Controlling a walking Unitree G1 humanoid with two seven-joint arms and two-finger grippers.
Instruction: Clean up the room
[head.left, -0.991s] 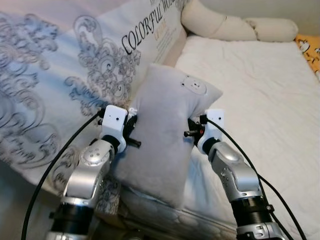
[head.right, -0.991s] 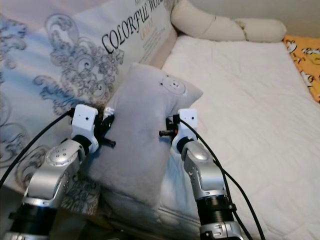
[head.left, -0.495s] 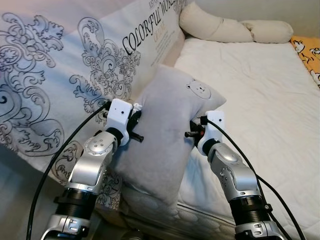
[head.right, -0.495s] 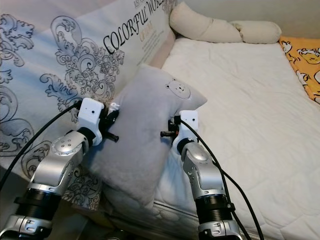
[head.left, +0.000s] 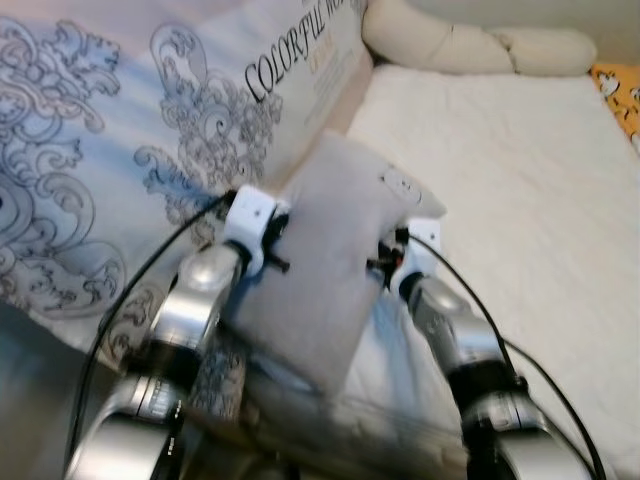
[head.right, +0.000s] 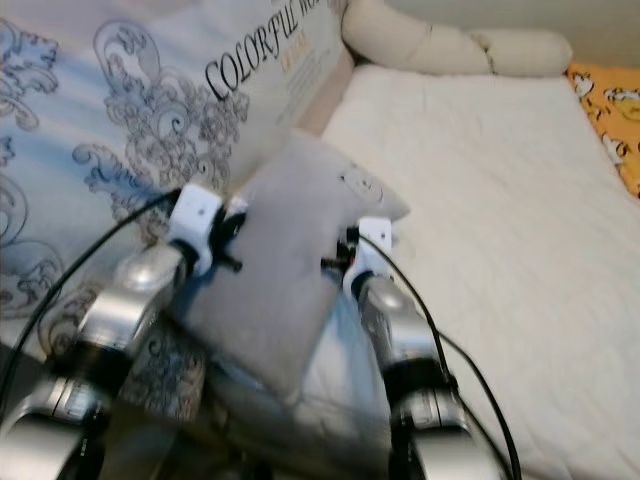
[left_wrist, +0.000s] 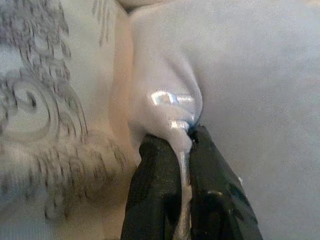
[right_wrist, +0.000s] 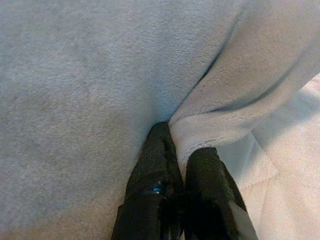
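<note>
While head cameras blur, I read grey pillow (head.left: 335, 270) held between both arms over bed edge, long axis running from me up toward patterned duvet (head.left: 120, 150) and white mattress (head.left: 520, 170); arms equally near, one per side.
Left wrist view: left gripper (left_wrist: 186, 150) fingers closed, pinching fold of pillow's edge.
Right wrist view: right gripper (right_wrist: 179, 162) fingers closed, pinching fold of opposite edge.

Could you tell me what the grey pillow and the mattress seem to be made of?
Pillow: soft plush, probably fleece; fuzzy matte nap, and it bunches where the left hand and right hand pinch it.
Mattress: white quilted fabric, likely cotton; faint stitched texture.
</note>
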